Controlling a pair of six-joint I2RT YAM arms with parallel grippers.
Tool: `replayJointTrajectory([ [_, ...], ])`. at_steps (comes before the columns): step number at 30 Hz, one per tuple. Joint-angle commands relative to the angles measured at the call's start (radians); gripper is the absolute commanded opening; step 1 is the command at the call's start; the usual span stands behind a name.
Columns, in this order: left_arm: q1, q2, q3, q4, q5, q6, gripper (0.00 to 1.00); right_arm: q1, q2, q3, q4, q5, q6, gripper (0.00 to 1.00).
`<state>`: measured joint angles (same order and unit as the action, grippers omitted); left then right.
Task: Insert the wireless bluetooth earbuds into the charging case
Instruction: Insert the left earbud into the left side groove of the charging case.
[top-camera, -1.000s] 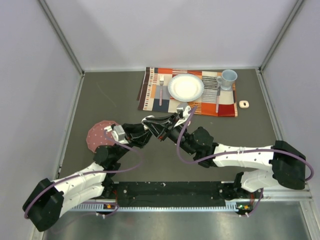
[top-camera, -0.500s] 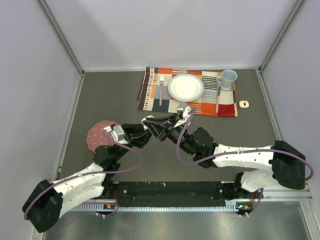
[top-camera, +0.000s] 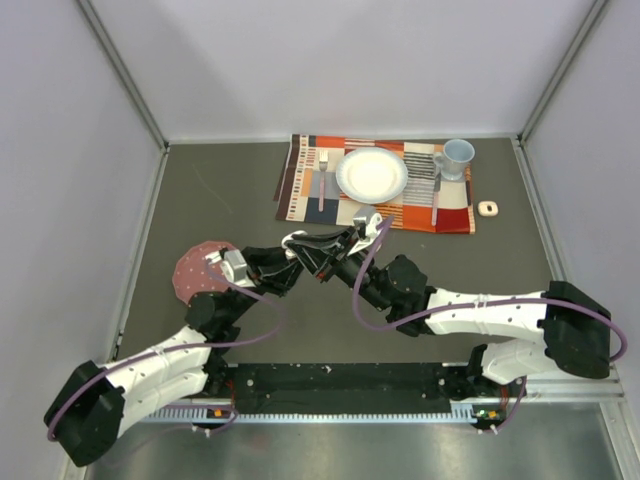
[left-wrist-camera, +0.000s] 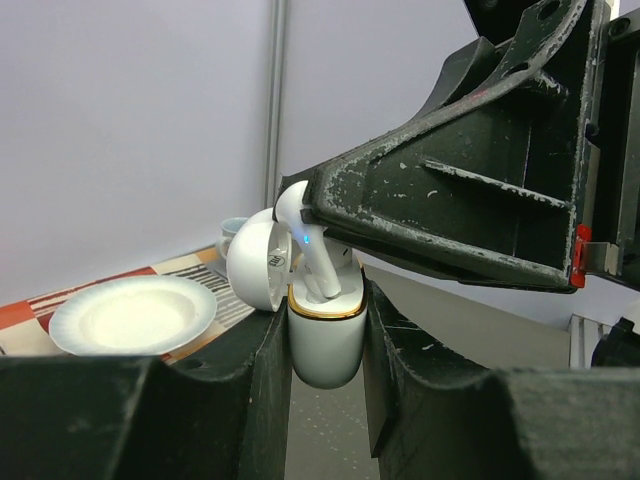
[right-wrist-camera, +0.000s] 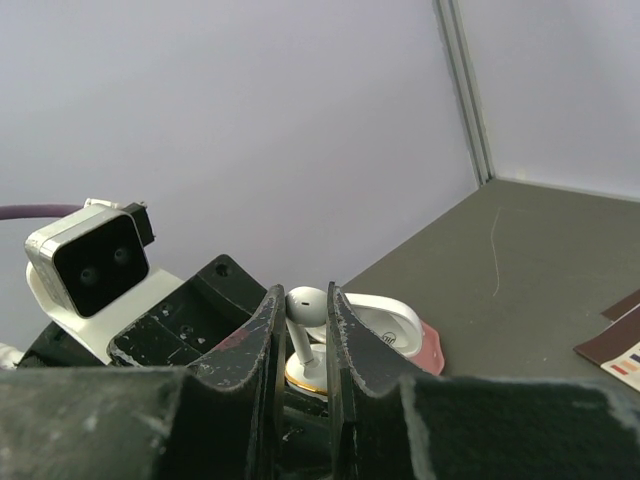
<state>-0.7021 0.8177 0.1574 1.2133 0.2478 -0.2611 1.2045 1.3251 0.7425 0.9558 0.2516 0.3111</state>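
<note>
My left gripper (left-wrist-camera: 325, 345) is shut on the white charging case (left-wrist-camera: 325, 340), gold-rimmed, lid open to the left; it holds it above the table's middle (top-camera: 300, 243). My right gripper (right-wrist-camera: 303, 305) is shut on a white earbud (right-wrist-camera: 305, 305) by its head. The earbud's stem points down into the case's open top (right-wrist-camera: 308, 378). In the left wrist view the earbud (left-wrist-camera: 305, 240) stands in the case with its stem tip inside, a small blue light beside it. In the top view the two grippers meet (top-camera: 318, 252). The other earbuds are out of sight.
A striped placemat (top-camera: 300, 180) at the back holds a white plate (top-camera: 372, 175), a fork (top-camera: 322, 180), a knife (top-camera: 436, 190) and a blue-grey mug (top-camera: 457, 157). A small white object (top-camera: 487, 208) lies right of the mat. A pink round mat (top-camera: 195, 268) lies at left.
Almost nothing has moved; both grippers stay together at the same spot, with the left arm shifted very slightly.
</note>
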Motion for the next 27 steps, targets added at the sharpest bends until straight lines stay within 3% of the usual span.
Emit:
replayJointTrajectory([
  [1, -0.004, -0.040, 0.007, 0.189, 0.001, -0.018, 0.00, 0.009, 0.026, -0.002, -0.025, 0.051, -0.046, 0.02],
  [27, -0.005, -0.084, -0.015, 0.210, -0.056, -0.017, 0.00, 0.010, 0.039, -0.014, -0.025, 0.040, -0.079, 0.02],
])
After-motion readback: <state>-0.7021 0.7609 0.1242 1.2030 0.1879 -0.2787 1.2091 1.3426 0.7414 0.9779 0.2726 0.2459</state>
